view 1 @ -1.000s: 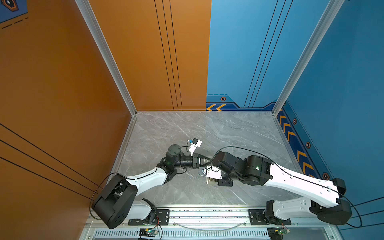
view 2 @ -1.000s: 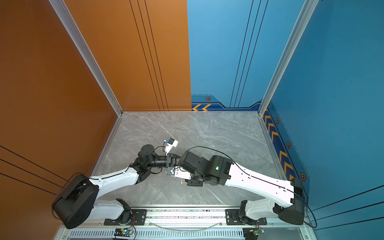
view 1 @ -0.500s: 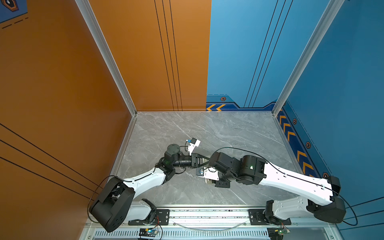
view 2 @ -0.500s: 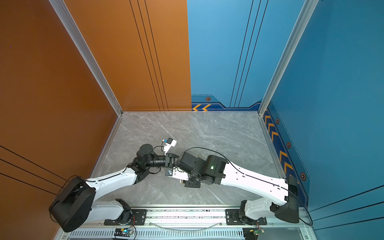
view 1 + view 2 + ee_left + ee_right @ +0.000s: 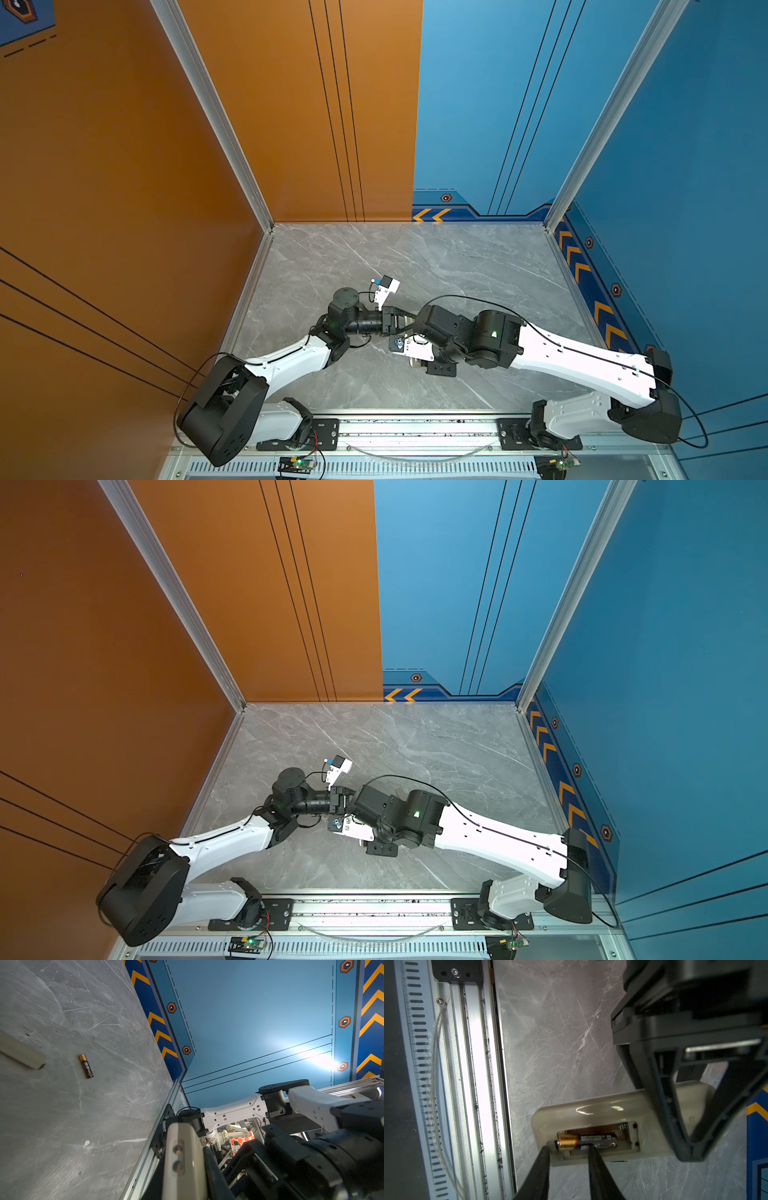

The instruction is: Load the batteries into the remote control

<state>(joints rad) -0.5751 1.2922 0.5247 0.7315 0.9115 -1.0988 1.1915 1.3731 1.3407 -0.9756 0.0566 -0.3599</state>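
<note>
Copper showed at the near end of one battery point(image 5: 569, 1141) in the open bay of the remote control point(image 5: 591, 1111), which was held up in the air above the table. It looked not quite seated. My right gripper point(image 5: 569, 1147) stood part-spread astride that end. My left gripper point(image 5: 687, 1147), closed around the remote, held it up. I judged a skewed push could pop the cell out or twist the remote in my grip. A second battery point(image 5: 85, 1066) lay loose on the grey marble point(image 5: 457, 266), with the orange wall point(image 5: 124, 166) at nine and the blue wall point(image 5: 685, 208) at three.
</note>
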